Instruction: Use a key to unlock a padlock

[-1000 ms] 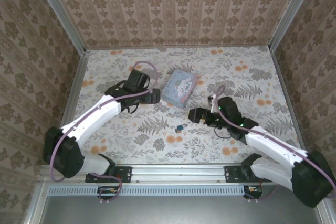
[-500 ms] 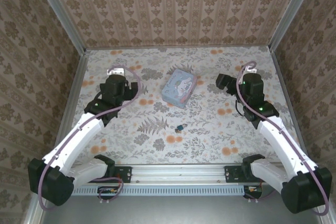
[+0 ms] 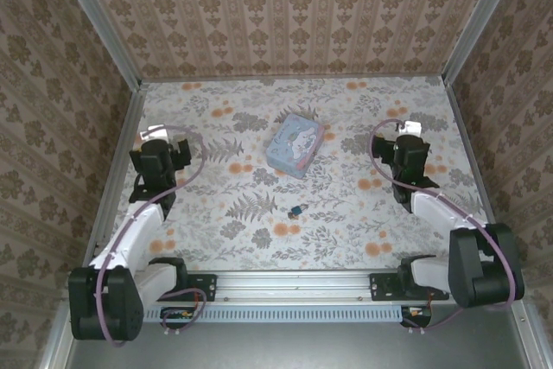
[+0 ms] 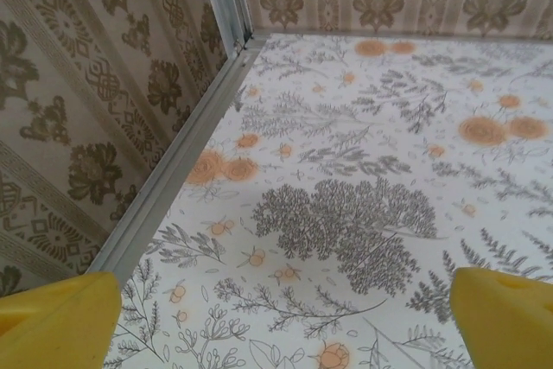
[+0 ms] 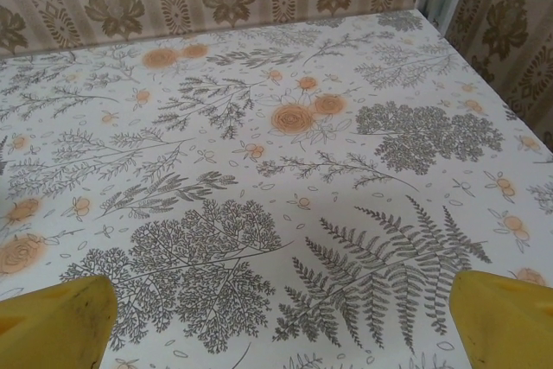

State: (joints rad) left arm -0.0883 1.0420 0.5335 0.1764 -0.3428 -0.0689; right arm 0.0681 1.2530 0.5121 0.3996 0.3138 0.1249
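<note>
The tiny dark padlock lies on the floral tabletop near the front centre, with a small pale bit beside it that may be the key. My left gripper is pulled back to the left side, far from the lock. My right gripper is pulled back to the right side, equally far away. In the left wrist view the yellow fingertips sit wide apart over bare cloth. The right wrist view shows its yellow fingertips spread wide too, with nothing between them.
A pale-blue rectangular tin with a white cartoon dog lies at the back centre. Patterned walls with metal corner posts enclose the table on three sides. A metal rail runs along the front edge.
Both arms have drawn back from the middle of the table to the outer sides, folding up near the walls. The padlock and tin have stayed in place.
</note>
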